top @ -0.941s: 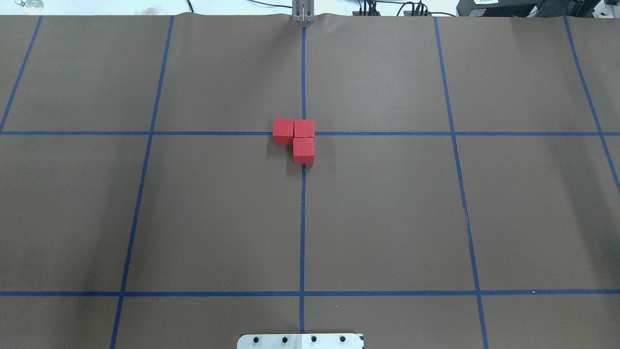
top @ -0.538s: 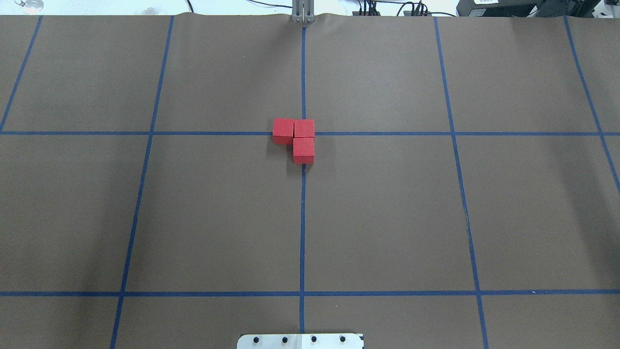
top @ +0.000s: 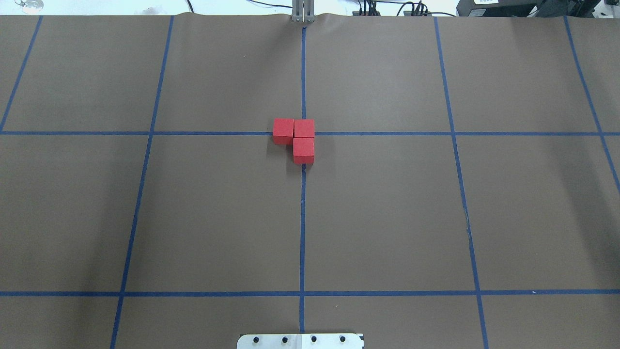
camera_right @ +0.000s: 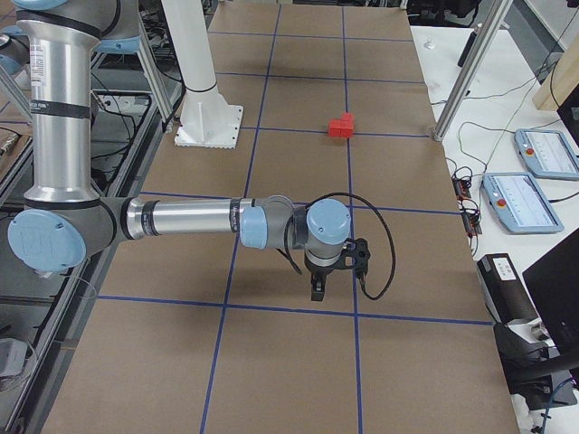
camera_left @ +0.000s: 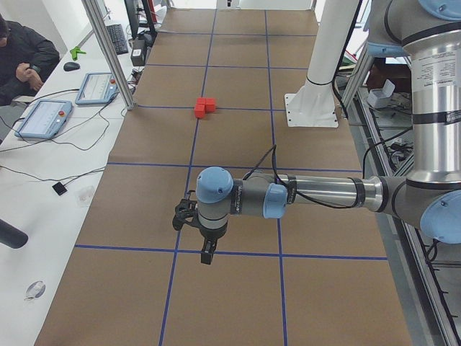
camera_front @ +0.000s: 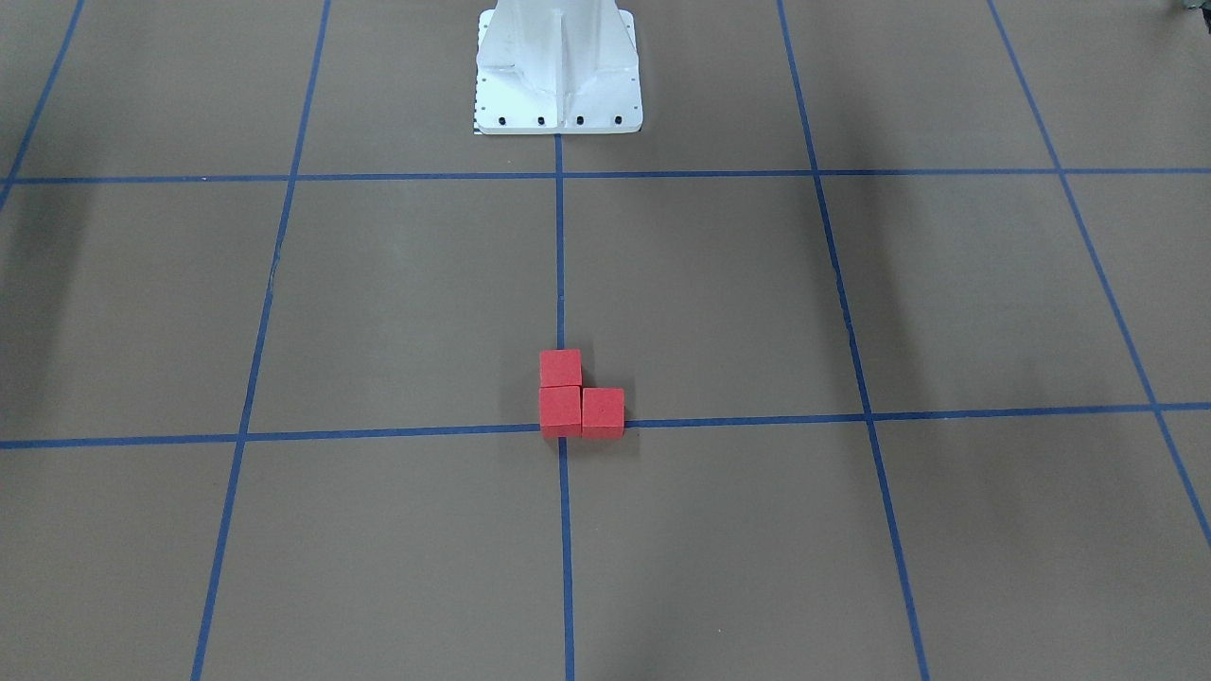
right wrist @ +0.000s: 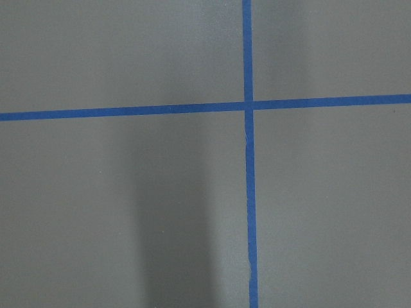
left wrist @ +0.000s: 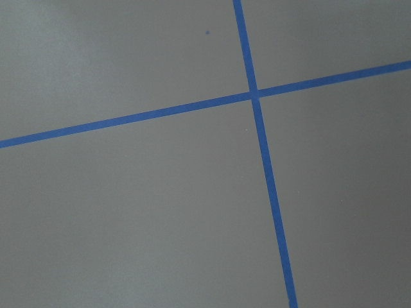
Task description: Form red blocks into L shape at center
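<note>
The red blocks (top: pixel 303 128) look matt and smooth. The brown sheet (top: pixel 218 208) looks like matt paper, lined with blue tape (top: pixel 302 228). The left arm's tube (camera_left: pixel 324 193) is silvery metal, its caps (camera_left: pixel 214 186) blue plastic.

Overhead and front views face each other, sharing the red blocks (top: pixel 303 139); wrist cameras look down closely.

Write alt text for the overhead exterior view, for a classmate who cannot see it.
Three red blocks sit touching in an L shape where two blue tape lines cross, on a brown gridded surface. A white base plate shows at the bottom edge.
</note>
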